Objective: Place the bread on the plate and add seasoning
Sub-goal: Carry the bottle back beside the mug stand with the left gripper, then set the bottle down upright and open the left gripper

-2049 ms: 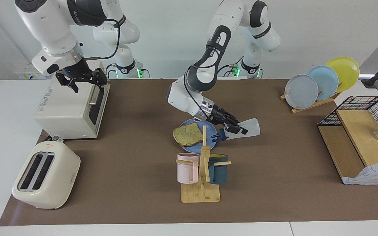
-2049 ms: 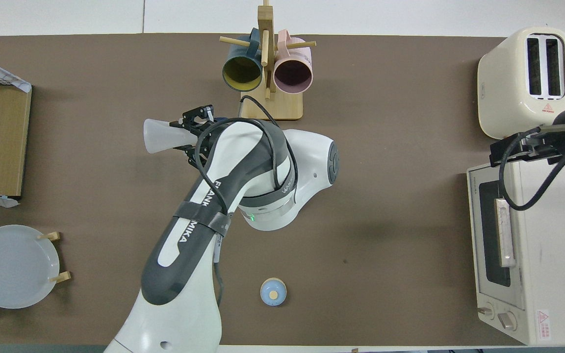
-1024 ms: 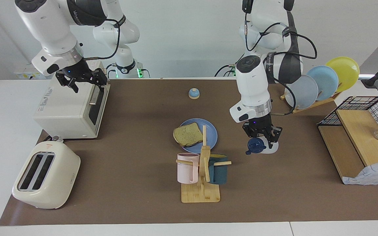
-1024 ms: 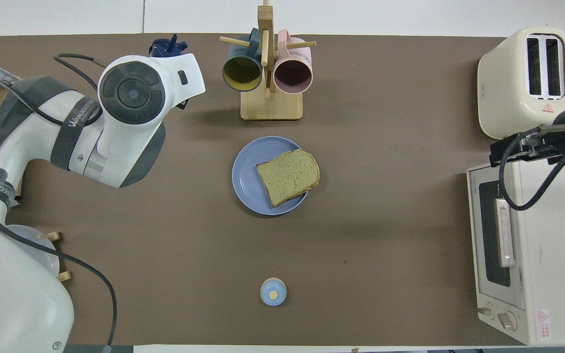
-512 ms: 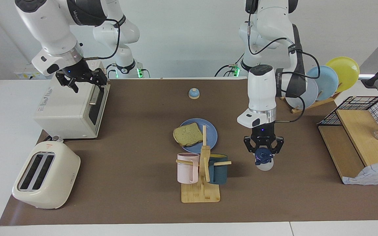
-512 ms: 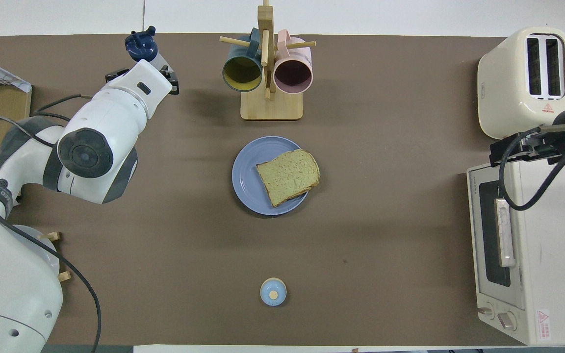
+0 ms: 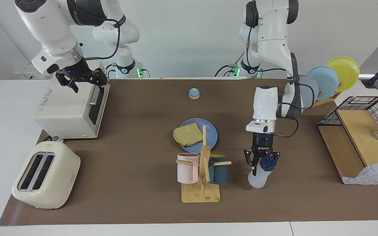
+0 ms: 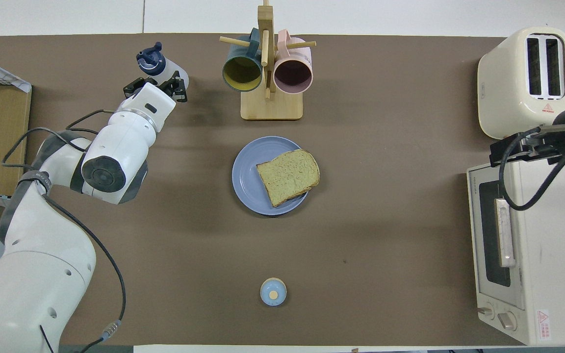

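The brown tabletop carries a white toaster oven at the right arm's end, and farther from the robots than it a cream two-slot toaster. At the left arm's end stand a wood and wire shelf and a rack of plates. A wooden mug tree with a pink and a dark teal mug sits mid-table. Just nearer to the robots than it lies the plate, with the bread flat on it, one corner reaching over the rim. The seasoning is held beside the mug tree, toward the left arm's end, its base just above the tabletop and its body tilted. The left gripper is at the bottle's neck, just under the dark cap, fingers closed around it. The right gripper hovers over the toaster oven's top edge, its fingers spread apart and holding nothing. A small blue-domed bell sits close to the robots' edge.
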Controlling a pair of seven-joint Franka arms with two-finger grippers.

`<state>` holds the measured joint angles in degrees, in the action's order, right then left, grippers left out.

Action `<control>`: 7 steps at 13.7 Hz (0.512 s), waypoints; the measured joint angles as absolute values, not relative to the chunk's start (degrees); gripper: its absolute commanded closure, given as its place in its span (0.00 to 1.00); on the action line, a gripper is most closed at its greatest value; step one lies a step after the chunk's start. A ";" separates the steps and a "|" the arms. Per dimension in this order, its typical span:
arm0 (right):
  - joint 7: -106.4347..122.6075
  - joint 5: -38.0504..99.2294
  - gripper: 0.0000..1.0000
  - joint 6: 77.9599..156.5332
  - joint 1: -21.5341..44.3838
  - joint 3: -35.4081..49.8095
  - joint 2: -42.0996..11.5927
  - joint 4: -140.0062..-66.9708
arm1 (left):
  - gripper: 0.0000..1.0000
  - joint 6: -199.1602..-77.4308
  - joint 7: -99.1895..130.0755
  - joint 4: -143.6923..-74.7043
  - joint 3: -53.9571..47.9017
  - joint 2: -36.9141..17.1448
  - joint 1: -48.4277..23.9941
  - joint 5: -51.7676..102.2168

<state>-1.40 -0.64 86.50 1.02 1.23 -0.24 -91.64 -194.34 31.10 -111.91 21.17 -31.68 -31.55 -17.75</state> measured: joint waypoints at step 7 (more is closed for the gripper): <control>-1.40 -0.64 0.00 86.50 1.02 1.23 -0.24 -91.64 | 1.00 -194.95 27.70 -111.79 20.91 -33.10 -31.27 -17.84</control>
